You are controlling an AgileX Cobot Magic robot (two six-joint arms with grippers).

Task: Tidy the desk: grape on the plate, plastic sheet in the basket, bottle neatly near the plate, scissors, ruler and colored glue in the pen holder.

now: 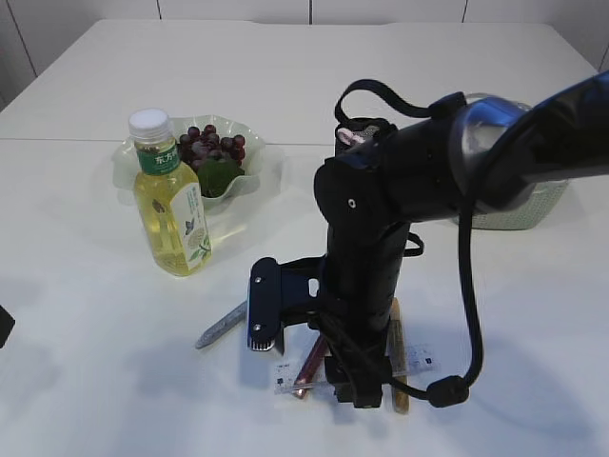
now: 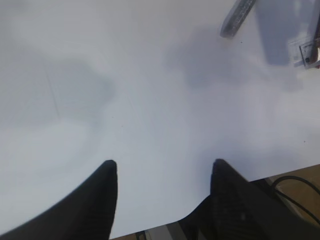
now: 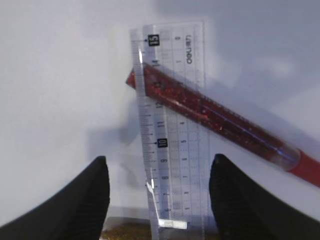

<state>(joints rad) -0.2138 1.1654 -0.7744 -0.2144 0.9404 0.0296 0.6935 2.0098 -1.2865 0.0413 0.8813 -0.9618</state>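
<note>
The right hand (image 3: 157, 192) hangs low over the surface with its jaws spread apart and nothing between them, straddling a clear plastic ruler (image 3: 172, 125) that runs lengthwise up the gap. A red glitter glue tube (image 3: 215, 117) lies slantwise under the ruler, touching it, and a gold glitter tube (image 1: 398, 354) lies just beside them under the arm. The left hand (image 2: 162, 200) also stands parted and empty, over bare surface near the front edge, with a silver glitter tube (image 2: 239, 17) well ahead of it. The step in hand looks like picking up the ruler for the pen holder. I judge the next move calls for coming straight down and closing across the ruler's narrow width; since it lies flat and thin with the red tube underneath, the fingers may slide over it or catch the tube instead. Farther out, the green tea bottle (image 1: 172, 195) stands upright just beside the clear glass plate (image 1: 266, 171), which holds the grapes (image 1: 211, 145), so those parts seem done. A pale woven basket (image 1: 523, 209) sits at the right behind the arm; the pen holder (image 1: 357, 133) is mostly hidden, and I cannot make out the scissors. The white surface (image 1: 86, 314) ends at a pale panelled wall.
</note>
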